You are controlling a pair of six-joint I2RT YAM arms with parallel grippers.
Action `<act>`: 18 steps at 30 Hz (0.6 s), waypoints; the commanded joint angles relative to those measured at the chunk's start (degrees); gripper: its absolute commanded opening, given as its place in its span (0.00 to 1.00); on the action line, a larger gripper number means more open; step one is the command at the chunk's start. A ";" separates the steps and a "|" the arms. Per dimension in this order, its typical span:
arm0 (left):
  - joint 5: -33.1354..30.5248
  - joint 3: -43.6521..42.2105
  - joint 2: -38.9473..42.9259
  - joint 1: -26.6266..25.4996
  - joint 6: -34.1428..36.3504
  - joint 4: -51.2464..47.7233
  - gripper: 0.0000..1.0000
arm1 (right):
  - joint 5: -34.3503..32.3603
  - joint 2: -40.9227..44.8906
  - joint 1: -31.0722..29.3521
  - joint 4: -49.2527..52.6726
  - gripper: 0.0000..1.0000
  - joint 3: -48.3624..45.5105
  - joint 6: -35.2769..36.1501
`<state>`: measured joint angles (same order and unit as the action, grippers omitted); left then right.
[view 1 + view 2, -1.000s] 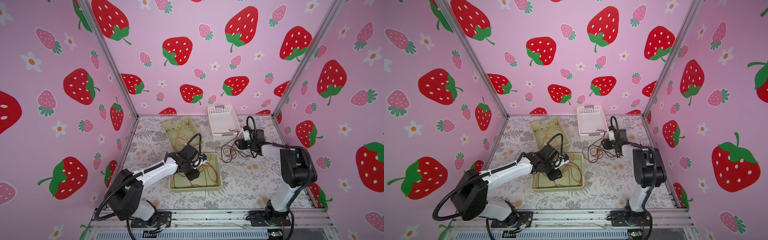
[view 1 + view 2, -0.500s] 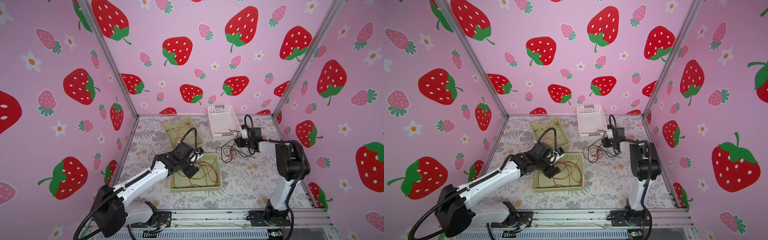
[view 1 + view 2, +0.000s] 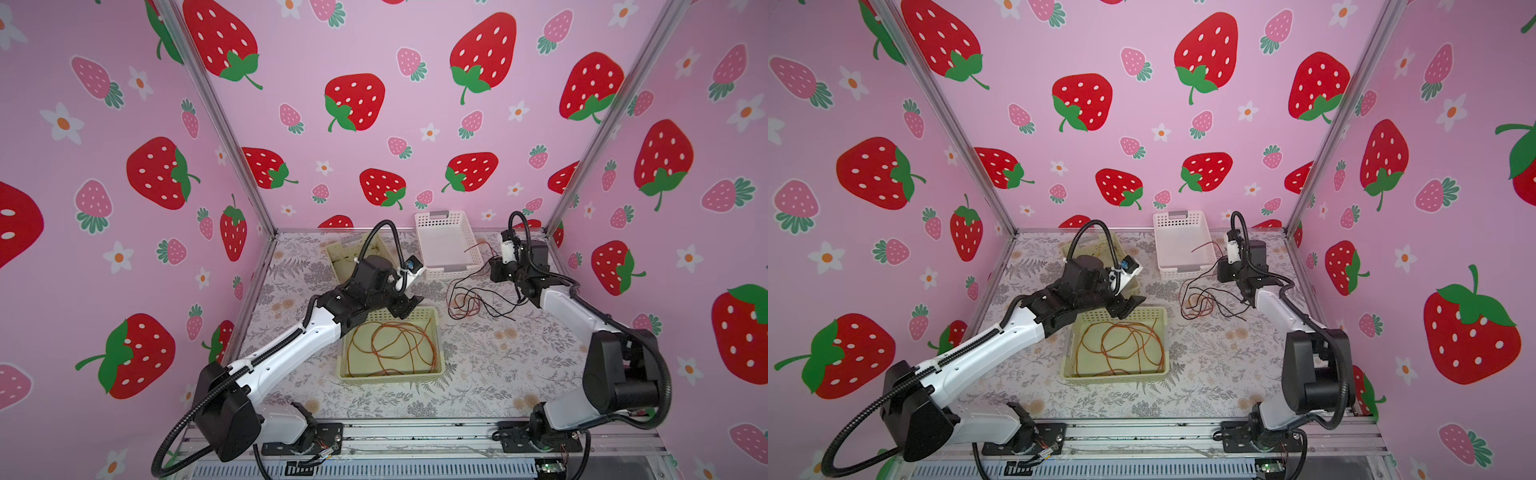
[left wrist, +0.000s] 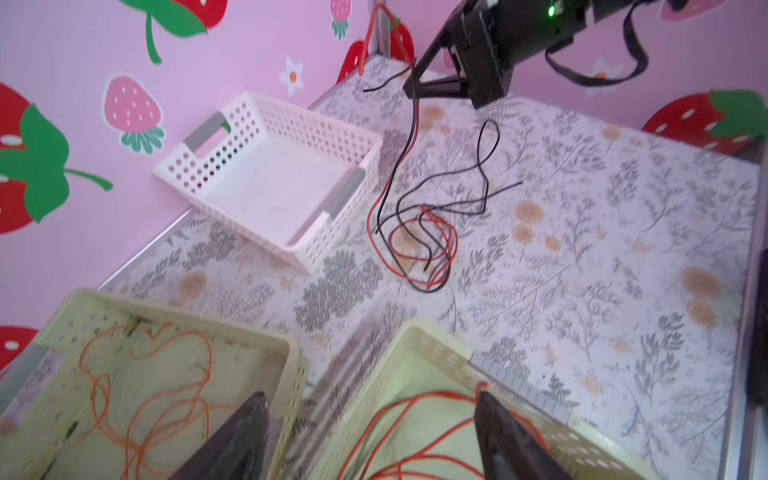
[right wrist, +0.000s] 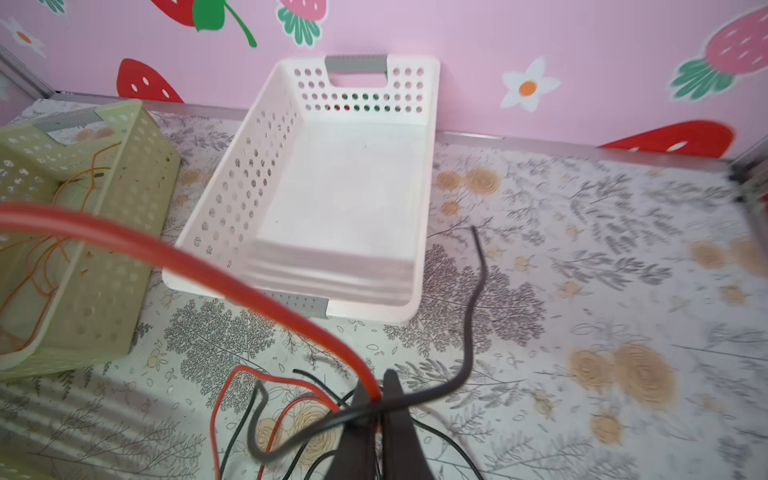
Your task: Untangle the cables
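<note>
Pink walls (image 3: 291,62) printed with strawberries and daisies meet at silver corner posts (image 3: 219,116) above a grey floral-patterned floor (image 3: 519,361).

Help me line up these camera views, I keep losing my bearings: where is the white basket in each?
In both top views: white basket against the back wall, near the middle.
Left wrist: against the back wall, beyond the far green basket.
Right wrist: against the back wall, far green basket alongside.
Shared landmark: the far green basket.
</note>
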<state>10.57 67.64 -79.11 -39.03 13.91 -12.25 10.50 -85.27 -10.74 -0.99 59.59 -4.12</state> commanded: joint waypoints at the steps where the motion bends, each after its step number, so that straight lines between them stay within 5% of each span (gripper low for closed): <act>1: 7.70 8.21 -4.84 -0.83 -0.40 7.80 0.77 | -4.76 3.91 -0.38 5.90 0.00 3.71 3.57; 10: 13.96 23.63 -16.18 -3.72 -2.27 14.62 0.76 | 3.25 11.97 -2.45 9.81 0.00 8.89 14.07; 18: 15.31 29.05 -21.80 -4.83 -7.64 21.76 0.77 | 11.31 16.55 -2.75 5.31 0.00 2.00 13.73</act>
<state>23.86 93.54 -99.59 -43.79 9.08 4.36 16.12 -71.57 -13.04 5.91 63.99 7.84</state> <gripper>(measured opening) 0.769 0.064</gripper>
